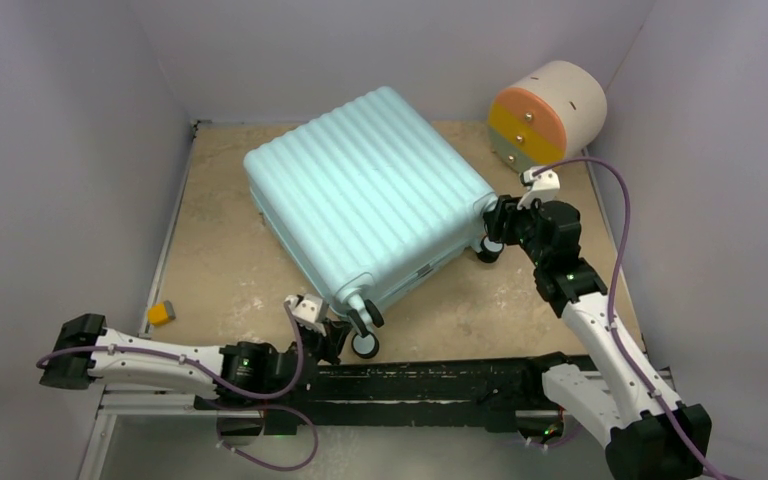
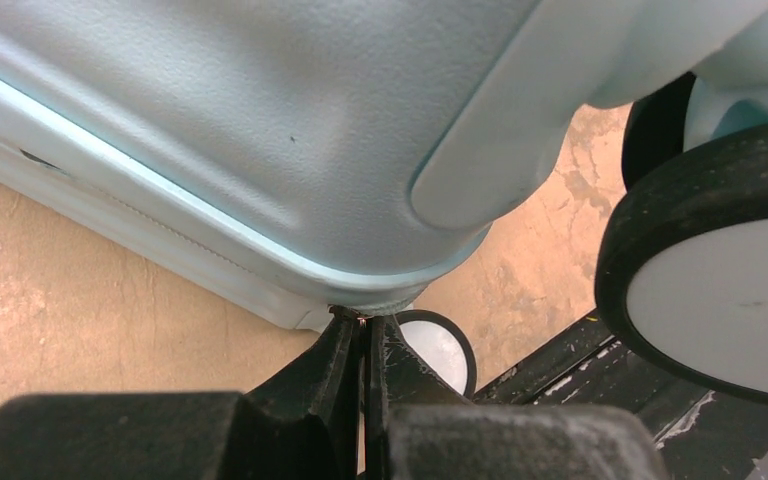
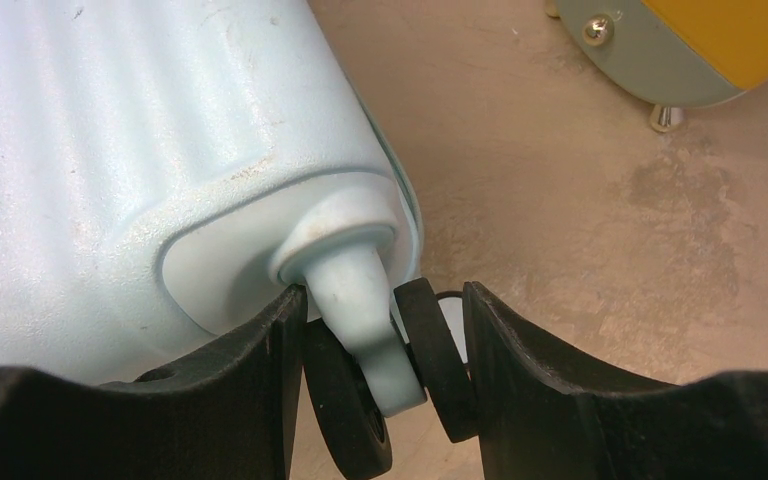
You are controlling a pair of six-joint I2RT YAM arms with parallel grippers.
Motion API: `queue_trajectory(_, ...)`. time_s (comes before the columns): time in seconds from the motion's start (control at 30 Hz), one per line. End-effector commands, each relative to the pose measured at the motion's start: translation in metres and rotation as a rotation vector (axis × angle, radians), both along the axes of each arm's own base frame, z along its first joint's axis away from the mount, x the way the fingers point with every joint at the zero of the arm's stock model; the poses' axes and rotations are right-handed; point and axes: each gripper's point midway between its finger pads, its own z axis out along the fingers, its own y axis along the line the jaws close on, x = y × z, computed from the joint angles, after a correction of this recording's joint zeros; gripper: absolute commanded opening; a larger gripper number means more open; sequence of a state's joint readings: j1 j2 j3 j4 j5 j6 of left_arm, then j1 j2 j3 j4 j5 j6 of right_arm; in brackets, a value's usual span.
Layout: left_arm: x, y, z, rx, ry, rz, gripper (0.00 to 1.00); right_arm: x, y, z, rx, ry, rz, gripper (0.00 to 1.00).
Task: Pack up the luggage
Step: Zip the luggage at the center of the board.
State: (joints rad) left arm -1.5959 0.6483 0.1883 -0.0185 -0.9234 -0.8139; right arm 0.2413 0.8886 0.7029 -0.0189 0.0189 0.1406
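The luggage (image 1: 370,190) lies flat and closed in the middle of the sandy table (image 1: 220,250). It is a pale teal hard case with long ridges, and nothing inside shows. The left gripper (image 2: 363,322) has its jaws squeezed together, tips touching the case's bottom seam at the near corner. The right gripper (image 3: 385,290) has its jaws partway apart, clamped on a black wheel (image 3: 432,350). Behind sits a round cream drawer unit (image 1: 545,115) with orange, yellow and green fronts.

- Whether anything sits between the pressed-together tips of the left gripper (image 2: 364,325) at the luggage (image 2: 260,130) seam is too small to tell
- Beyond the right gripper (image 3: 385,300), the drawer unit (image 3: 680,50) runs off the top edge
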Motion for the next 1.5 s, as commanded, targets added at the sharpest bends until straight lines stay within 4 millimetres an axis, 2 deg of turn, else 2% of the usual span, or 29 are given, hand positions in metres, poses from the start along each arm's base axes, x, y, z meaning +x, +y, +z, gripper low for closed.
queue_trajectory(0.0, -0.032, -0.024, 0.001, 0.027, 0.042, -0.186, 0.00, -0.007, 0.016, -0.021, 0.098, 0.080, 0.021, 0.00)
queue_trajectory(0.2, -0.048, -0.034, 0.014, 0.010, 0.040, -0.246, 0.00, -0.010, 0.018, -0.028, 0.111, 0.095, 0.024, 0.00)
queue_trajectory(0.47, -0.069, -0.031, 0.016, 0.029, 0.070, -0.297, 0.00, -0.011, 0.019, -0.029, 0.116, 0.097, 0.028, 0.00)
queue_trajectory(0.63, -0.079, -0.040, 0.018, 0.043, 0.050, -0.354, 0.00, -0.011, 0.020, -0.029, 0.118, 0.100, 0.035, 0.00)
queue_trajectory(0.87, -0.079, -0.050, 0.022, 0.003, 0.033, -0.350, 0.00, -0.010, 0.023, -0.028, 0.137, 0.091, 0.039, 0.00)
queue_trajectory(0.9, -0.079, -0.050, 0.023, -0.003, 0.037, -0.345, 0.07, -0.011, 0.022, -0.027, 0.135, 0.090, 0.035, 0.00)
queue_trajectory(1.0, -0.077, -0.041, 0.021, 0.059, 0.044, -0.338, 0.47, -0.014, 0.017, -0.023, 0.132, 0.101, 0.008, 0.00)
queue_trajectory(1.03, -0.076, -0.037, 0.021, 0.098, 0.043, -0.338, 0.58, -0.015, 0.015, -0.022, 0.131, 0.105, 0.001, 0.04)
queue_trajectory(1.07, -0.075, -0.033, 0.024, 0.136, 0.045, -0.335, 0.65, -0.017, 0.014, -0.020, 0.129, 0.112, -0.002, 0.13)
queue_trajectory(1.17, -0.074, -0.021, 0.038, 0.220, 0.052, -0.330, 0.72, -0.026, 0.014, -0.014, 0.133, 0.146, -0.004, 0.45)
queue_trajectory(1.23, -0.075, -0.015, 0.052, 0.236, 0.065, -0.345, 0.75, -0.031, 0.010, -0.008, 0.149, 0.158, -0.031, 0.62)
queue_trajectory(1.4, -0.086, -0.009, 0.099, 0.162, 0.092, -0.437, 0.79, -0.045, -0.008, 0.006, 0.190, 0.162, -0.153, 0.89)
queue_trajectory(1.47, -0.093, -0.007, 0.120, 0.133, 0.083, -0.506, 0.79, -0.052, -0.013, 0.009, 0.207, 0.173, -0.189, 0.94)
